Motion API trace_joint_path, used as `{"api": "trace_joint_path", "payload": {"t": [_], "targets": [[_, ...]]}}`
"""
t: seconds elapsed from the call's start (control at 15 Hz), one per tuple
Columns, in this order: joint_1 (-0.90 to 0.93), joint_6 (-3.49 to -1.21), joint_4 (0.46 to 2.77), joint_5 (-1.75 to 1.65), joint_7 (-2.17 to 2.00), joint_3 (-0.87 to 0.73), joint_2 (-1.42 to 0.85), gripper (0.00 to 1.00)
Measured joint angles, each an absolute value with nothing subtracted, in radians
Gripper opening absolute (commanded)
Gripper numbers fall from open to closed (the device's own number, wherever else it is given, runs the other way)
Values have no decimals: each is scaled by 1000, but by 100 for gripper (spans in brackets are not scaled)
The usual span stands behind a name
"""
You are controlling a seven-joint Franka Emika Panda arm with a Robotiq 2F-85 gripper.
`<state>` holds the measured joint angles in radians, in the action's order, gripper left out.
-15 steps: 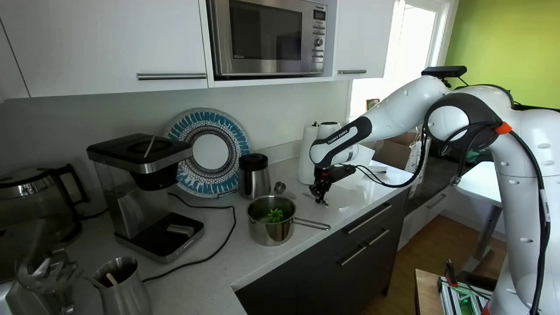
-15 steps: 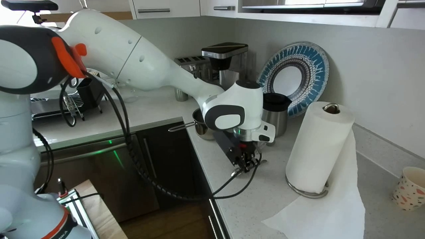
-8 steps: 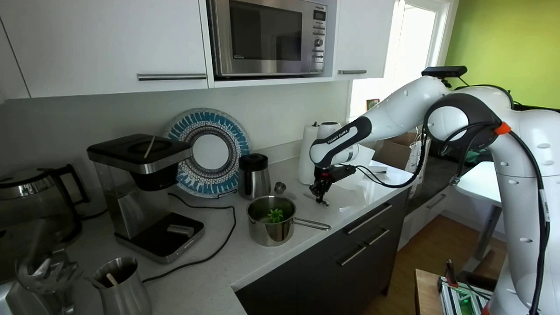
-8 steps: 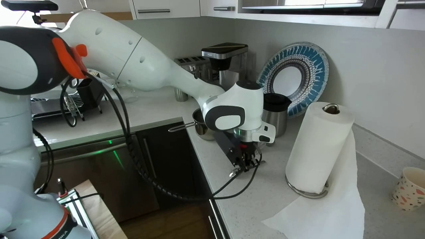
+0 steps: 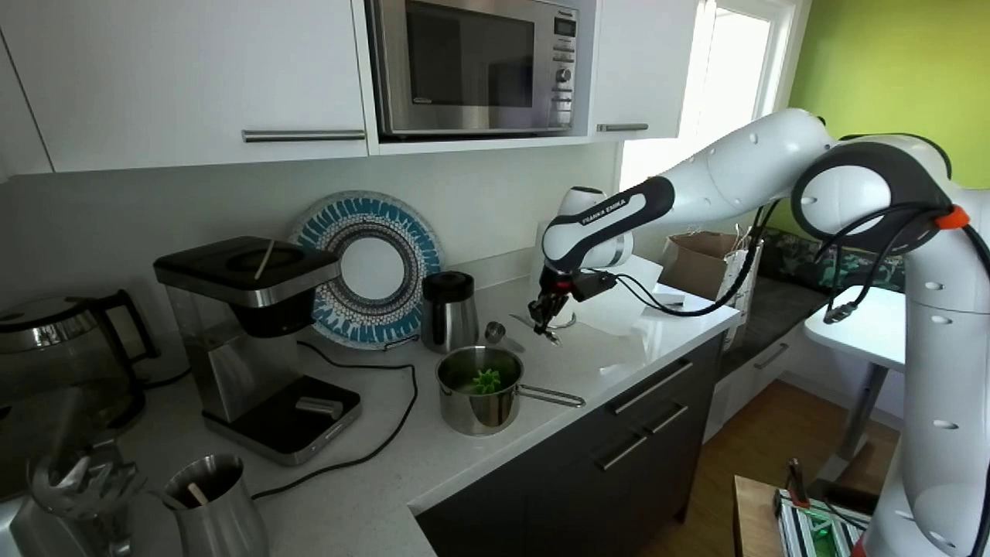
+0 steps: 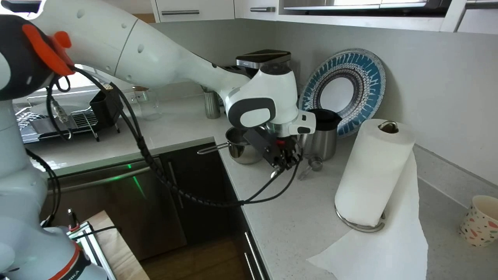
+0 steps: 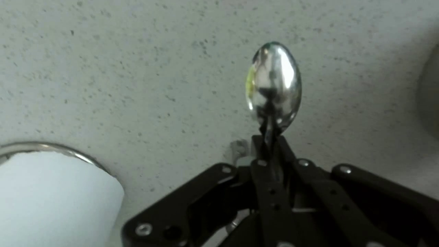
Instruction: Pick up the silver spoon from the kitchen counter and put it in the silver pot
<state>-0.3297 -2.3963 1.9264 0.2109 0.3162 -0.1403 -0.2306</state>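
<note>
Spoon (image 7: pixel 275 80) in claw (image 7: pixel 270 143), clear of pot rim (image 5: pixel 476 395)

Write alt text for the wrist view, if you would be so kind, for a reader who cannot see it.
A silver spoon is pinched by its handle in a black pincer, the spoon's oval end toward the top, over a pale speckled counter. A white paper roll stands at lower left; a rounded shape is cut off at the right edge.
</note>
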Motion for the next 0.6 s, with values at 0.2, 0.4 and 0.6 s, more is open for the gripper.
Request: {"api": "trace_joint_path", "payload": {"t": [0.2, 0.4, 0.6], "targets": [[-312, -2385, 1958, 270, 383, -105, -164, 2], [-274, -2371, 2006, 295, 430, -84, -111, 2], [-236, -2358, 2045, 324, 508, -71, -64, 2]]}}
